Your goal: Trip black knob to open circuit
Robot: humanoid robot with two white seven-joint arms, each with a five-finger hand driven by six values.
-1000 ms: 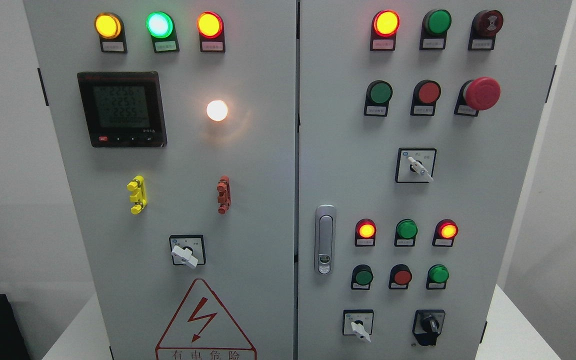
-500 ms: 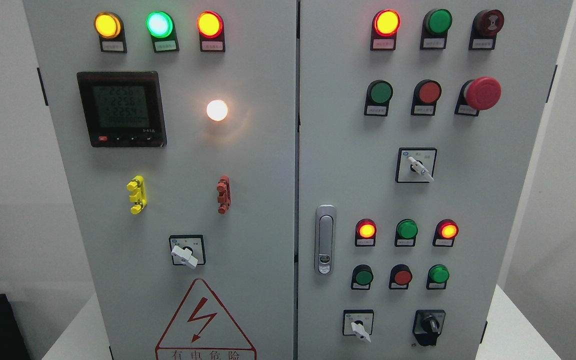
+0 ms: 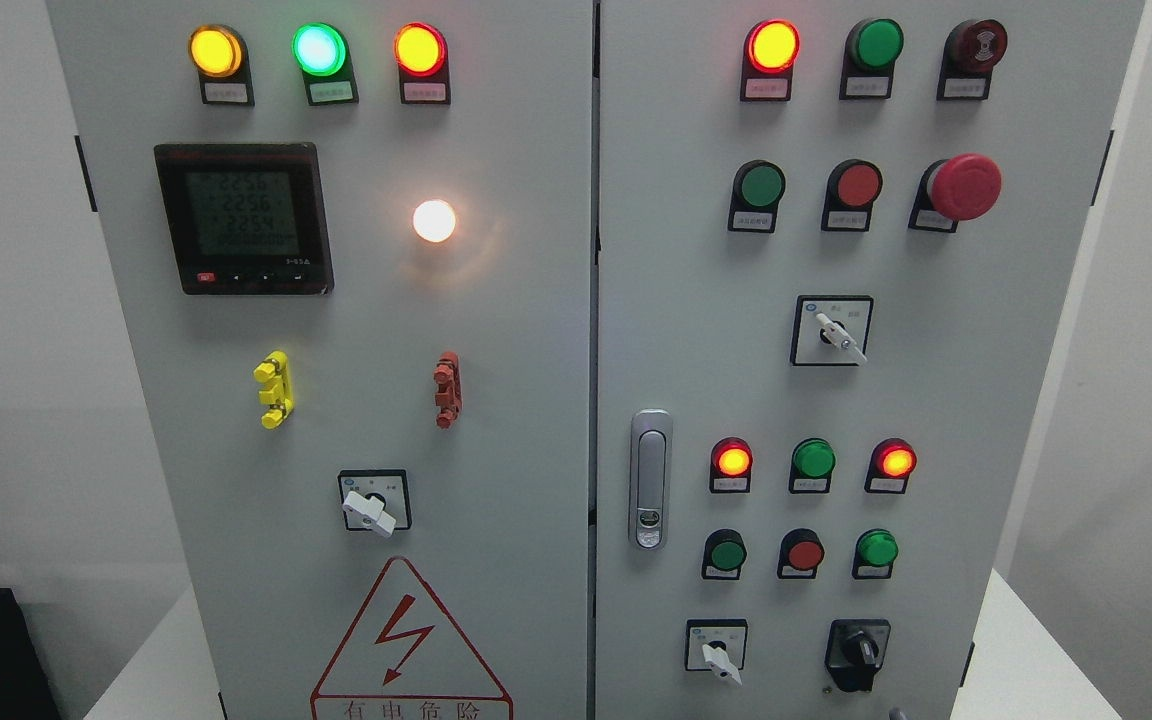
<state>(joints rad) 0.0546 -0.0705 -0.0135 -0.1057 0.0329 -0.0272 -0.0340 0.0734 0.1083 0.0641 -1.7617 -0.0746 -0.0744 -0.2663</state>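
The black rotary knob [image 3: 858, 652] sits at the lower right of the cabinet's right door [image 3: 676, 300], its handle standing about upright. A small grey tip [image 3: 897, 714] shows at the bottom edge just below and right of the knob, apart from it; it is too small to tell which part of a hand it is. No arm shows in the head view.
A white-handled selector [image 3: 717, 652] sits left of the black knob. Round push buttons [image 3: 802, 552] and lit lamps [image 3: 733, 460] are above it. A red mushroom stop button [image 3: 961, 187] juts out at the upper right. A door latch [image 3: 650, 478] is near the seam.
A small grey tip has come into view at the bottom edge below the black knob. The meter digits flicker. The knob has not moved.
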